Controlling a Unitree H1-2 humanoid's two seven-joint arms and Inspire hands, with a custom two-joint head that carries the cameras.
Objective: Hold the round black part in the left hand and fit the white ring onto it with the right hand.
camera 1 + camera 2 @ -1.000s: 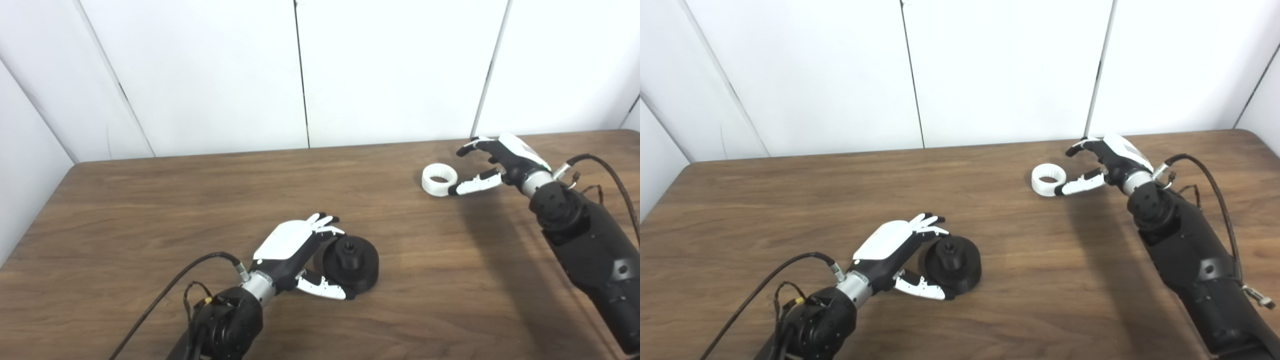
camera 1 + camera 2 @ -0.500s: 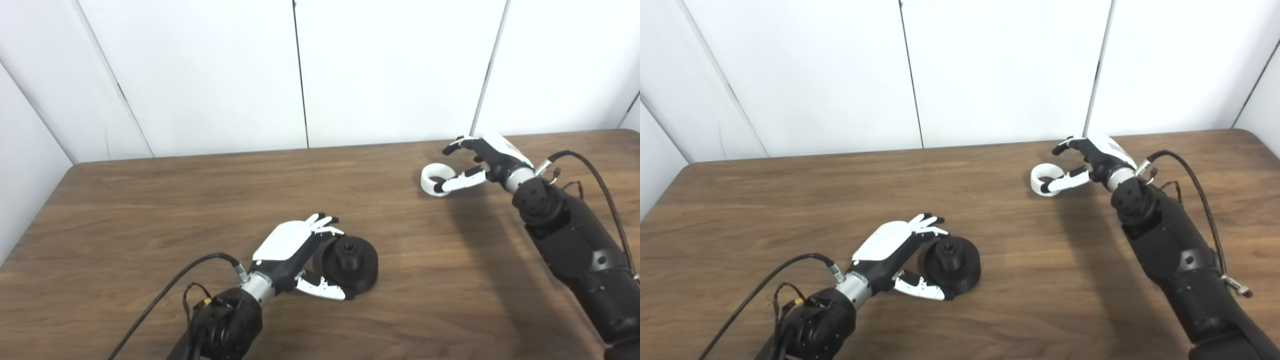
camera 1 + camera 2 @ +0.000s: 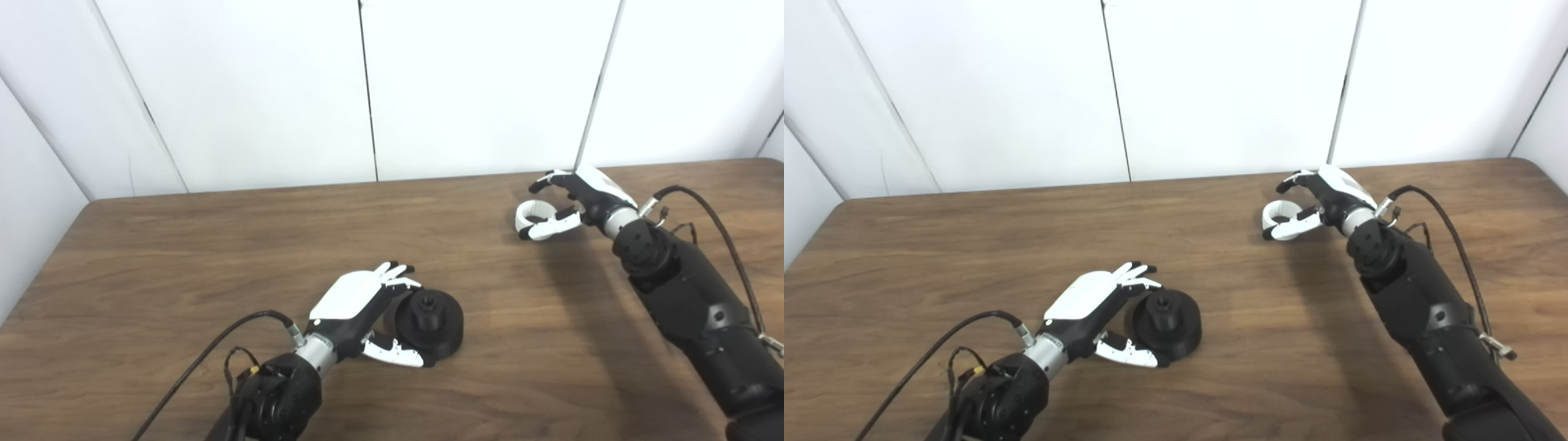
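Our right robot hand [image 3: 566, 199] brackets the small white plastic ring [image 3: 534, 213], fingers unclosed — a skewed pinch could flick it away.

I'm looking into a bare test booth — plain white wall panels [image 3: 478, 92] enclosing a brown wooden table [image 3: 184, 257].

A brown wooden table [image 3: 184, 245] stands against white panelled walls [image 3: 478, 86].
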